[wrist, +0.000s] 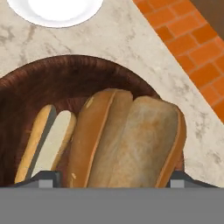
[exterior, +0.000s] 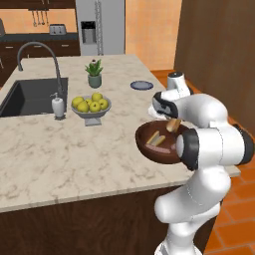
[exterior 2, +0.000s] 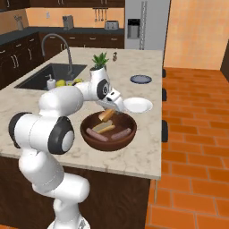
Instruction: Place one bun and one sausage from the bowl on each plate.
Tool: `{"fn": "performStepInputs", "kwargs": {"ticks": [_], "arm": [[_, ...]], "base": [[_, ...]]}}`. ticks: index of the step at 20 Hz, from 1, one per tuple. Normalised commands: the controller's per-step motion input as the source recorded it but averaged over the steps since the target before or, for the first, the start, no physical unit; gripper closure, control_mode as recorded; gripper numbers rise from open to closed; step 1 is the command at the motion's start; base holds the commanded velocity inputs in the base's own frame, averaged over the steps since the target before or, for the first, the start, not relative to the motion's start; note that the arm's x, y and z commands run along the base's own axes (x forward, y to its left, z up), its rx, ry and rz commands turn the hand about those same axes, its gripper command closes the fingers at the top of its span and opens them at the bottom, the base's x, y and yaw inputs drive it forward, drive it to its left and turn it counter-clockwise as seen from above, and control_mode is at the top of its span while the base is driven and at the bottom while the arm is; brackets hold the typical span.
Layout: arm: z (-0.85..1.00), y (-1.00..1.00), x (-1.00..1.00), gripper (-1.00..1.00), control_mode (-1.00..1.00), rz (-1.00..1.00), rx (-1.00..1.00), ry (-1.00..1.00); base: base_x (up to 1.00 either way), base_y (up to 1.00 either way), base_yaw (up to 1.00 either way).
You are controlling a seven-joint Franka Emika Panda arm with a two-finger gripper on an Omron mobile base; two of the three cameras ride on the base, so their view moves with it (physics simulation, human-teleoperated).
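Apparently I had the gripper [exterior 2: 108,114] hanging over the wooden bowl [exterior 2: 87,134] because the first bun [wrist: 127,140] was up between its jaws, lifted clear of the rest, and the white plate [exterior 2: 138,105] sat just beyond the rim. The jaws stood wide, one on each flank of that bun, seemingly clamped on it. The second bun [exterior 2: 103,128] and both sausages [exterior 2: 120,133] lay in the bowl; the blue plate [exterior 2: 141,79] waited farther off.
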Motion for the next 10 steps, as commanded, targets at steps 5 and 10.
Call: {"fn": "performStepInputs", "kwargs": {"ticks": [5,10], "arm": [[0.32,0.55,-0.76,1.0,-1.0,0.31,0.1,0.15],[0.12,0.38,-0.51,1.0,-1.0,0.36,0.17,0.14]], "base": [[0.0,0.0,0.0],[0.0,0.0,0.0]]}}
